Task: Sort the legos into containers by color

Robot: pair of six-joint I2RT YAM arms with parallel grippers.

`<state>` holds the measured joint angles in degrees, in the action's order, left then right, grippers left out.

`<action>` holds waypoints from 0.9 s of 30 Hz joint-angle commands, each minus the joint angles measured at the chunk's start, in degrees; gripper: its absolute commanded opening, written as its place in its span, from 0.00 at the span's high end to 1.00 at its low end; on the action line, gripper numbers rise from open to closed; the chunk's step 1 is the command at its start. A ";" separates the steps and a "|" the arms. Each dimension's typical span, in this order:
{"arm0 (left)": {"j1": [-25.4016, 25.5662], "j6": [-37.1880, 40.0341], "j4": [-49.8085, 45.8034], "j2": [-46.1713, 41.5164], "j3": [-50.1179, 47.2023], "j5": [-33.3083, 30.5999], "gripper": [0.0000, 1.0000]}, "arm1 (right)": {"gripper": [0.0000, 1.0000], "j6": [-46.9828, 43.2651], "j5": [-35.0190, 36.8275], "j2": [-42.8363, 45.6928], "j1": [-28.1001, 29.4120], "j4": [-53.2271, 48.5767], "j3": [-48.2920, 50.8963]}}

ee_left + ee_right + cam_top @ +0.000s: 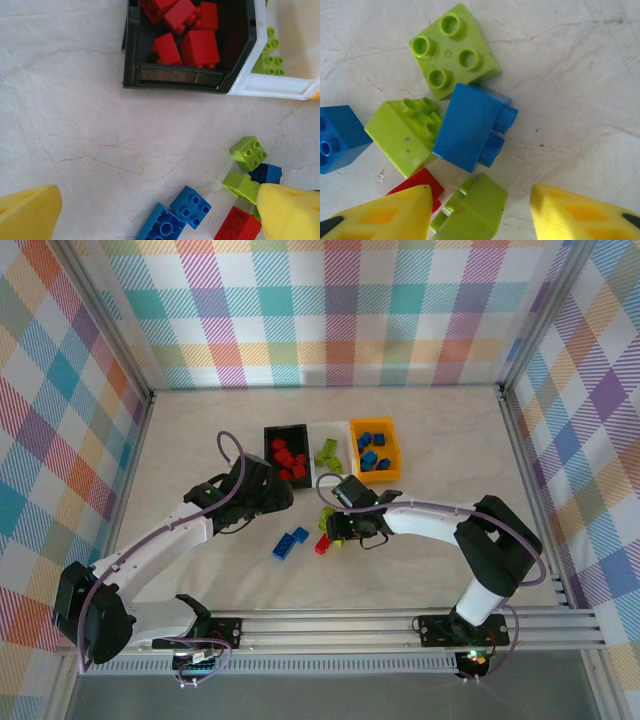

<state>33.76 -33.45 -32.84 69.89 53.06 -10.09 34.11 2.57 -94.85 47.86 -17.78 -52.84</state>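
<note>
Right gripper (480, 192) sits low over the loose cluster. A lime brick (470, 210) on its side lies between the yellow fingers (385, 215), close against one, with bare table showing between it and the other. The jaws stand apart and nothing is clamped. Just ahead lies a blue brick (467, 127) tipped on its side, touching a second lime brick (402, 135). A stud-up lime brick (452, 50) lies beyond, and a red brick (417, 185) pokes out beside the near finger. Left gripper (160, 210) is spread wide and empty, hovering over the table short of the black bin (175, 77), which holds red bricks (199, 47). Two blue bricks (191, 206) lie side by side on the table beneath it. The white bin (275, 85) abuts the black one and holds lime bricks (267, 62). The orange-yellow bin (378, 478) comes next in the row, with blue bricks (372, 445) inside. Both arms reach inward from the near edge, elbows bent outward. Table (200, 440) is pale and marble-veined. Pastel plaid walls (340, 310) stand on three sides, with an aluminium rail (400, 625) along the front.
</note>
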 commanded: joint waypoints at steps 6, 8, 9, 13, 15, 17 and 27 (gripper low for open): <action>0.38 -0.37 -0.13 -0.56 -0.89 -0.82 0.00 | 0.62 2.02 2.31 4.23 0.66 -2.17 4.91; 0.42 -0.33 -0.12 -0.26 -0.87 -0.66 0.00 | 0.65 2.10 2.46 4.00 0.66 -2.71 4.79; 0.45 -0.40 -0.03 -0.08 -0.93 -0.54 0.00 | 0.66 2.10 2.36 3.97 0.69 -2.69 4.89; 0.39 -0.45 -0.11 -0.22 -1.00 -0.38 0.00 | 0.70 1.57 3.12 4.89 0.62 -1.84 5.32; 0.41 -0.27 -0.29 -0.49 -1.04 -0.38 0.00 | 0.72 0.73 3.71 6.19 0.63 -2.33 4.92; 0.43 -0.03 -0.29 -0.90 -1.24 -0.03 0.00 | 0.75 -0.90 4.73 8.10 0.51 -3.51 3.80; 0.99 -0.26 0.59 -3.17 -5.11 3.94 0.00 | 0.81 -10.46 4.71 3.35 -6.31 -5.93 -14.35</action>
<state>33.98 -33.47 -32.62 68.10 49.17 -7.97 28.12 6.48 -87.35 43.38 -23.90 -61.45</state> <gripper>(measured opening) 0.998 0.255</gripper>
